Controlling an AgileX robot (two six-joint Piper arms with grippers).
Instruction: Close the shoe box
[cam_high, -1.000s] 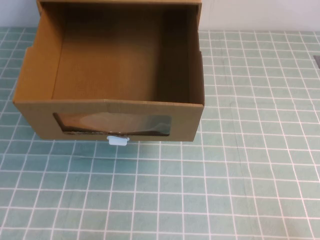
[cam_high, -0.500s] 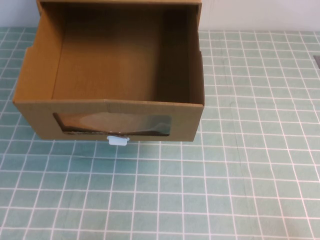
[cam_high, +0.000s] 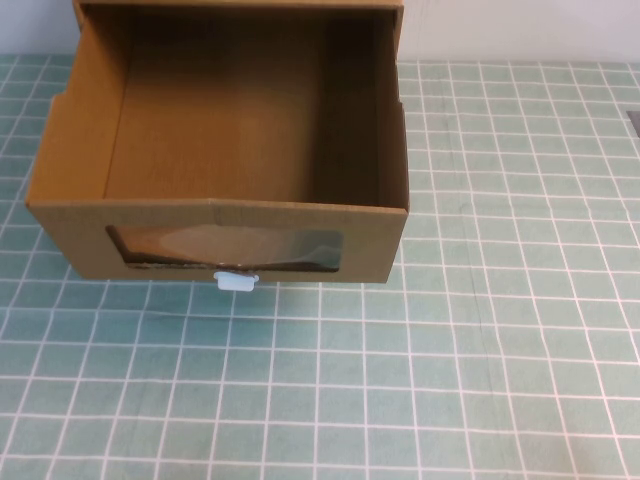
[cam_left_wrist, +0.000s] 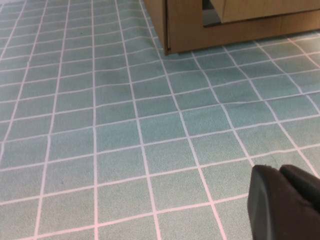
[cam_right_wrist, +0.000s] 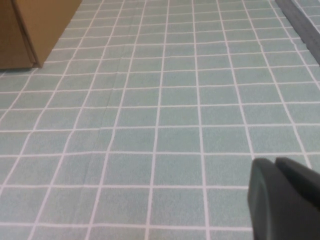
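The shoe box (cam_high: 215, 215) is a brown cardboard drawer-type box at the far left-centre of the green grid mat. Its drawer is pulled out toward me and is empty inside. The front has a clear window (cam_high: 225, 248) with a small white pull tab (cam_high: 238, 281) below it. Neither arm shows in the high view. In the left wrist view my left gripper (cam_left_wrist: 280, 172) is shut and empty, low over the mat, well short of the box's front corner (cam_left_wrist: 182, 30). In the right wrist view my right gripper (cam_right_wrist: 275, 165) is shut and empty over the mat, with the box's corner (cam_right_wrist: 35, 25) far off.
The green grid mat (cam_high: 420, 380) spreads in front of and to the right of the box. A white wall (cam_high: 520, 30) stands behind it. A dark strip (cam_high: 634, 120) lies at the mat's right edge, and it also shows in the right wrist view (cam_right_wrist: 300, 20).
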